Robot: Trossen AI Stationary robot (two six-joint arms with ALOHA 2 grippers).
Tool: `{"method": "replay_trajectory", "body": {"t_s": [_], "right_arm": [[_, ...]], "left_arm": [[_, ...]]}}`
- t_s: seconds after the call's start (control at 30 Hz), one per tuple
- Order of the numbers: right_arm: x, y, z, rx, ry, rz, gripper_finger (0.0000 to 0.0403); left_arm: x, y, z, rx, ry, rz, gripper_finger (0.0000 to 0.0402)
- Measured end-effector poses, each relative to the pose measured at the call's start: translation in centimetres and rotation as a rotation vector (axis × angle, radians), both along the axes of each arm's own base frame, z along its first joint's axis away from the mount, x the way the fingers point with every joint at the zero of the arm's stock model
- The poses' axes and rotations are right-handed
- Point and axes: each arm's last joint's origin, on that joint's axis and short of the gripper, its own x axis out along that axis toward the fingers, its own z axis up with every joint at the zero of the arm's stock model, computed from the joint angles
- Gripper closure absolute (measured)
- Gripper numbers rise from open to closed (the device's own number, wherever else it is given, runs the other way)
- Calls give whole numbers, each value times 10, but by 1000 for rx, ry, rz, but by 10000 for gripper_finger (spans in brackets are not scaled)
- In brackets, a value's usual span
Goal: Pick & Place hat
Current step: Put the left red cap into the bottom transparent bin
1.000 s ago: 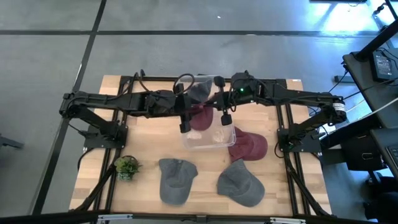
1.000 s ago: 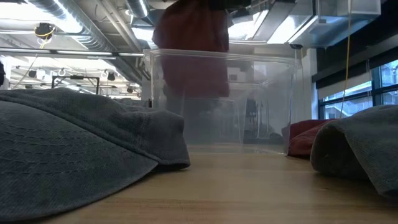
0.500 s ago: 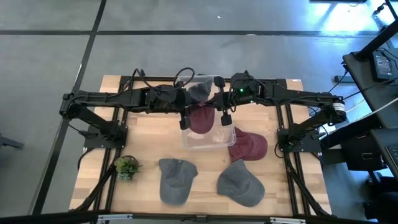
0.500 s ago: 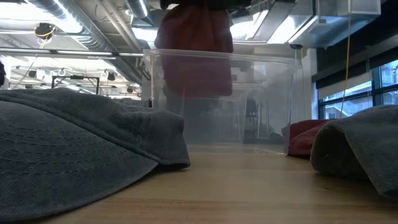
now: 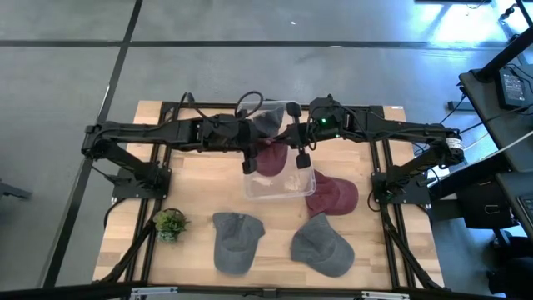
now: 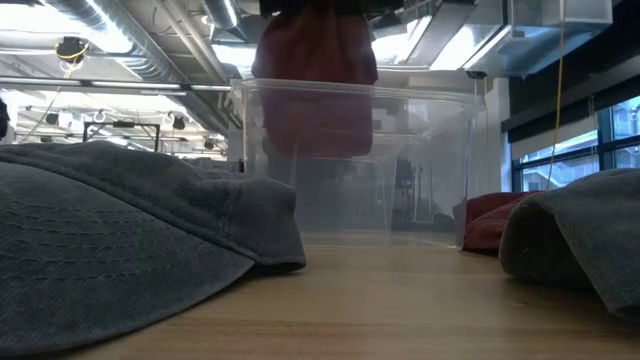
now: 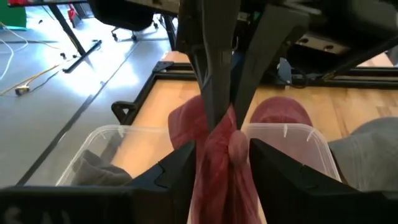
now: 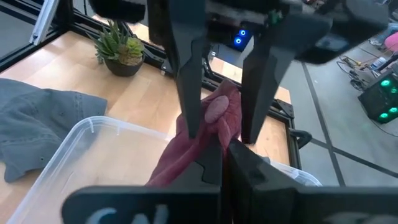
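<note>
A dark red hat (image 5: pixel 268 160) hangs bunched between my two grippers above a clear plastic bin (image 5: pixel 250 193). In the low view the red hat (image 6: pixel 315 90) reaches down past the bin's rim (image 6: pixel 420 90). My left gripper (image 5: pixel 247 161) is on its left side and my right gripper (image 5: pixel 301 158) on its right, both slanting and only the right one shut on it. A grey hat (image 5: pixel 266 123) lies in the bin's far end. My left gripper (image 7: pixel 221 155) has a gathered bunch of the red hat's crown (image 7: pixel 214 165) between its two fingers, coming from the left. The cloth fills the gap between them. The hat is lifted clear and hangs below. My right gripper (image 8: pixel 222 152) pinches a fold of the red hat (image 8: pixel 202 140) near its top button (image 8: pixel 216 109), from the right with the fingers slanting, more level than down. The hat hangs slack below it, over the bin (image 8: pixel 93 127).
A second red hat (image 5: pixel 333 196) lies on the table right of the bin. Two grey hats (image 5: pixel 237 240) (image 5: pixel 321 246) lie toward the near edge, large in the low view (image 6: pixel 120 240). A small potted plant (image 5: pixel 169 223) stands near left.
My left gripper has shifted slightly toward the far edge and the table's right, while my right gripper holds the red hat. In the low view the hat has drifted a little to the right above the bin. My right gripper has kept its hold; the left has not closed yet.
</note>
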Motion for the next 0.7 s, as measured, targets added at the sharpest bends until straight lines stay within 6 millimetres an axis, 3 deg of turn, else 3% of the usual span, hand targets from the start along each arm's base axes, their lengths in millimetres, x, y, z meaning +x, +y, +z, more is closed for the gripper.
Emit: {"method": "replay_trajectory", "body": {"t_s": [0.2, 0.5, 0.7], "right_arm": [[0, 0, 0, 6, -1, 13, 398], [-1, 0, 0, 7, 5, 8, 397], [-2, 2, 1, 5, 11, -18, 376]], "left_arm": [[5, 1, -5, 6, 14, 14, 265], [5, 0, -2, -17, -16, 25, 385], [5, -2, -3, -91, -37, 58, 383]]}}
